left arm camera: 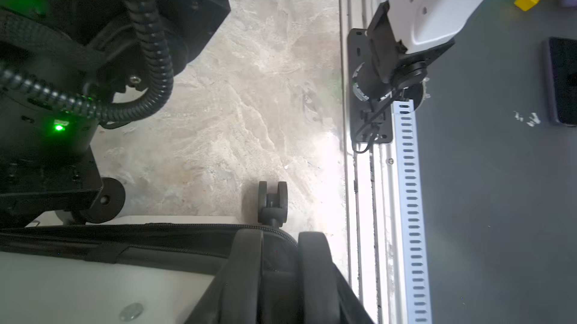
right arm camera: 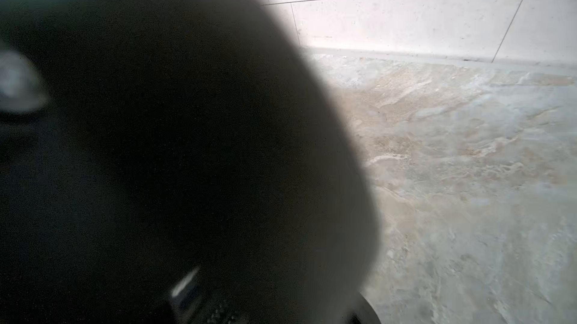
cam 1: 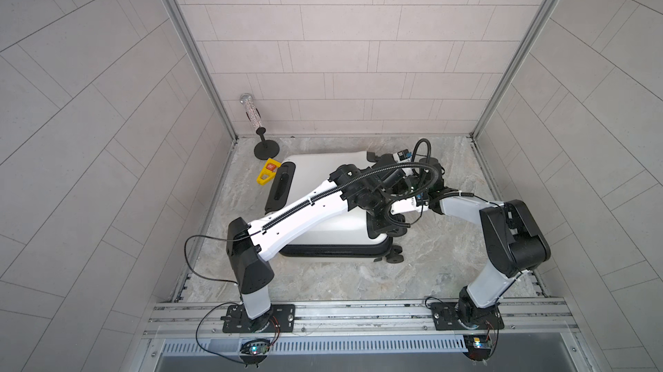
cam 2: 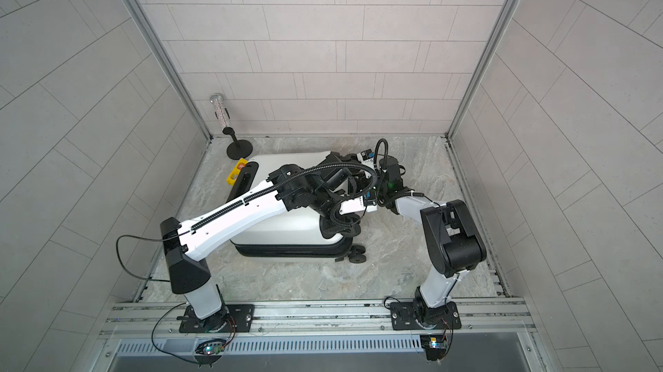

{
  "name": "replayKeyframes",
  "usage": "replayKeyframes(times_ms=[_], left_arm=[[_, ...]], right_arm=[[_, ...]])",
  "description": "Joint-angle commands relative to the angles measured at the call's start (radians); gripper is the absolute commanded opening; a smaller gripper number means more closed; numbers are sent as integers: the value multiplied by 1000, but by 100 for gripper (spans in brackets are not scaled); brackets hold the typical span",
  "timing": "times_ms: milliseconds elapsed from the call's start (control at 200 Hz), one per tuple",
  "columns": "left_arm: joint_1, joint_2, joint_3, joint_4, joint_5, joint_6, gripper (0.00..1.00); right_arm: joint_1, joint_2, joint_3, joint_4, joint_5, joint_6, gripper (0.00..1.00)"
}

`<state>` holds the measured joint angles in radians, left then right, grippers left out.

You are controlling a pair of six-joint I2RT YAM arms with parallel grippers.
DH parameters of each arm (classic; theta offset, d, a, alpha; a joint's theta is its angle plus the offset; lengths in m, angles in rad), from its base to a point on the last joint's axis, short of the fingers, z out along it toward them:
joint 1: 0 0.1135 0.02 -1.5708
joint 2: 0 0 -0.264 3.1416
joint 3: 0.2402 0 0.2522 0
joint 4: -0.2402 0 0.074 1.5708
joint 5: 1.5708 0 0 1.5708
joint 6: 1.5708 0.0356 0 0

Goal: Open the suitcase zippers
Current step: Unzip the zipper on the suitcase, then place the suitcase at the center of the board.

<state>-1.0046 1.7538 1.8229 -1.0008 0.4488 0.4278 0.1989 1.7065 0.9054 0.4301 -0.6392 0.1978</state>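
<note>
The white suitcase (cam 1: pixel 315 173) (cam 2: pixel 272 169) lies flat on the marble floor, with its black handle panel at the left and its wheels (cam 1: pixel 394 255) at the right. The black zippers' band (cam 1: pixel 333 250) (left arm camera: pixel 187 228) runs along its near side seam. My left arm reaches across the case to its near right corner. There my left gripper (left arm camera: pixel 281 244) has its fingers (left arm camera: pixel 246 263) astride the rounded corner, with the zipper band filling the gap between them. My right gripper is close beside the left wrist in both top views. A dark blurred mass (right arm camera: pixel 156 150) fills the right wrist view.
A yellow object (cam 1: pixel 267 172) lies against the case's far left corner, next to a black stand with a glittery tube (cam 1: pixel 251 115). Tiled walls close off three sides, and a metal rail (cam 1: pixel 358 313) carries both arm bases in front. One wheel (left arm camera: pixel 273 200) stands just past my left fingers.
</note>
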Motion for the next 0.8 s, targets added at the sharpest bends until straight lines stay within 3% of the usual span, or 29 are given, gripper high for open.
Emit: replayKeyframes(times_ms=[0, 75, 185, 415, 496, 606, 686, 796], left_arm=[[-42, -111, -20, -49, 43, -69, 1], [-42, -98, -21, -36, -26, -67, 1], [-41, -86, 7, -41, -61, -66, 5], [-40, -67, 1, -33, -135, -68, 24], [-39, -66, -17, -30, -114, -72, 38], [-41, -82, -18, -31, -101, -88, 69], [-39, -109, -15, -39, -142, -107, 77], [-27, -170, -43, -29, -236, -141, 82]], right_arm=[[-87, -30, 5, 51, 162, 65, 7], [-93, -131, -59, 40, 161, 54, 30], [-97, -327, -167, -22, 122, 27, 46], [-95, -739, -329, -300, 135, -45, 53], [-95, -836, -330, -392, 143, -86, 55], [-95, -922, -296, -530, 64, -184, 58], [-94, -969, -246, -661, 0, -288, 63], [-90, -1025, -162, -874, -109, -463, 71]])
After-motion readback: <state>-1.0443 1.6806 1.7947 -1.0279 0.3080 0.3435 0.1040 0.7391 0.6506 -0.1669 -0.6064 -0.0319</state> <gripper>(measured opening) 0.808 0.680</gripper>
